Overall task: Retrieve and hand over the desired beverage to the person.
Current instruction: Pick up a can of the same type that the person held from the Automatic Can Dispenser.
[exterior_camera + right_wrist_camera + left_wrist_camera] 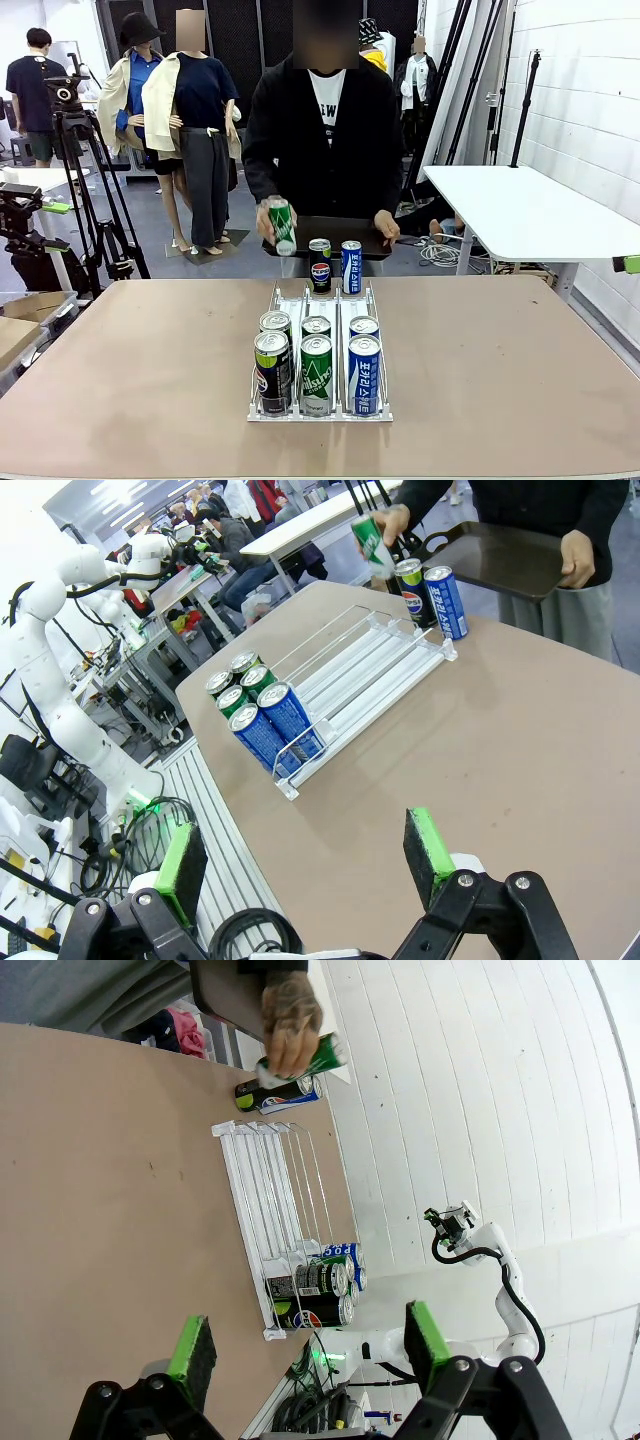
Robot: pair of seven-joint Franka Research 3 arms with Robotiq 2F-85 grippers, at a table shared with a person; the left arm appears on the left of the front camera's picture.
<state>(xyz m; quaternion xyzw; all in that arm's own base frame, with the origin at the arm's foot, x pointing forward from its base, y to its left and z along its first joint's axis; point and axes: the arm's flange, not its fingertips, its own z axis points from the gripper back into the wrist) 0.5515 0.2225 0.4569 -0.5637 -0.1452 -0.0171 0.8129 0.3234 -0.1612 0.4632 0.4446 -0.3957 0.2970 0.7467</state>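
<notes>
Two grippers stand with jaws spread wide and nothing between the green pads. The left gripper (308, 1355) hangs over bare brown tabletop near the robot's edge. The right gripper (305, 865) hangs the same way over its own side of the table (150, 380).

Farther out, mid-table, lies a white three-lane can rack (297, 303). Six cans (316, 350) crowd its near end in two rows of three: dark with green tops in the left lane, green in the middle, blue on the right. At the rack's far end a black Pepsi can (320, 265) and a blue can (351, 266) stand upright, side by side.

Beyond them, the person (325, 130) stands at the far edge. One hand (266, 222) holds a green can (282, 226) tilted above the left lane's far end. The other hand (386, 222) grips a dark tray (335, 235).
</notes>
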